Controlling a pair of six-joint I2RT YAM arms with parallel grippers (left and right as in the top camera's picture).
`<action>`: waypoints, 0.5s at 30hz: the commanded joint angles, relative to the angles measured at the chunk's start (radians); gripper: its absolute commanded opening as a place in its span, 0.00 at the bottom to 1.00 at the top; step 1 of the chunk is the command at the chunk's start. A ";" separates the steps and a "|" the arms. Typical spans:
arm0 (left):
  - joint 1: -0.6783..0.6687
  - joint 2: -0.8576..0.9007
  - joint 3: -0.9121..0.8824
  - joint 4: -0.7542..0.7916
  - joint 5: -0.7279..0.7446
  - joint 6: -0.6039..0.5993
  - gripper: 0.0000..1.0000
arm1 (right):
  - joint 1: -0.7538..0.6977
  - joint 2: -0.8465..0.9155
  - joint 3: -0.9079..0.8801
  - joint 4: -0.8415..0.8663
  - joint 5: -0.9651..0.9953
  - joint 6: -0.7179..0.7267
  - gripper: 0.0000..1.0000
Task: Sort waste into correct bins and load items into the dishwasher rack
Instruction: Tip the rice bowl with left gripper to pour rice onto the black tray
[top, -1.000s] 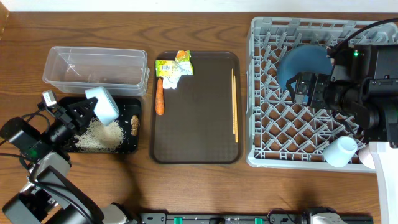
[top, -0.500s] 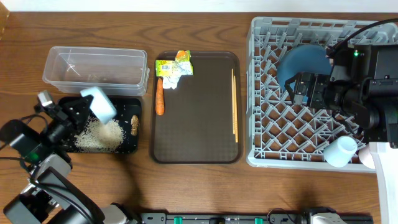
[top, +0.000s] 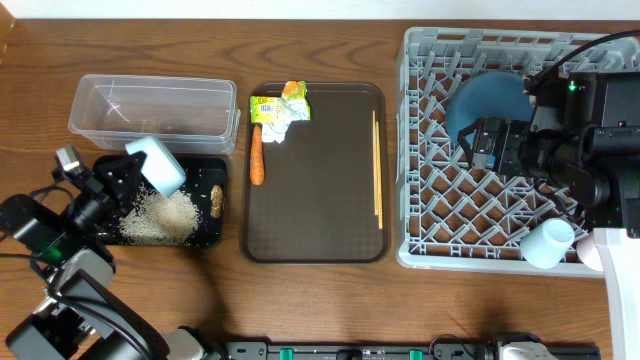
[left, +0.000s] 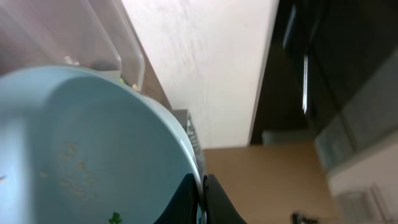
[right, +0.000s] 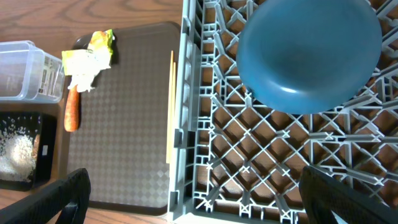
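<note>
My left gripper (top: 130, 173) is shut on the rim of the light blue cup (top: 158, 165) and holds it tilted over the black tray (top: 195, 238). In the left wrist view the cup (left: 93, 143) fills the left side, with a few grains stuck inside and the fingers (left: 202, 199) pinching its rim. Loose white rice (top: 160, 218) and a brown lump (top: 216, 200) lie in the black tray. The carrot (top: 256, 157), the wrapper (top: 281, 108) and the chopsticks (top: 377, 170) lie on the brown serving tray (top: 315, 200). My right gripper (top: 487, 143) is open and empty over the grey rack (top: 430, 200), beside the dark blue bowl (top: 490, 100).
The clear tub (top: 150, 110) stands behind the black tray. A small white bowl (top: 548, 243) sits at the rack's front right. The right wrist view shows the blue bowl (right: 311, 53), the rack lattice (right: 249, 155), the chopsticks (right: 170, 106) and the carrot (right: 71, 112).
My left gripper has drawn the cup a little to the left over the black tray. The right arm has not moved.
</note>
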 joint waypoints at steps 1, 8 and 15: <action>0.011 -0.006 -0.002 -0.067 0.002 -0.013 0.06 | -0.005 -0.006 0.000 0.005 -0.011 0.011 0.99; -0.013 -0.010 -0.002 -0.028 0.023 0.013 0.06 | -0.005 -0.006 0.000 -0.003 -0.011 0.011 0.99; -0.043 -0.011 -0.007 0.027 0.079 0.111 0.06 | -0.005 -0.006 0.000 -0.007 -0.011 0.011 0.99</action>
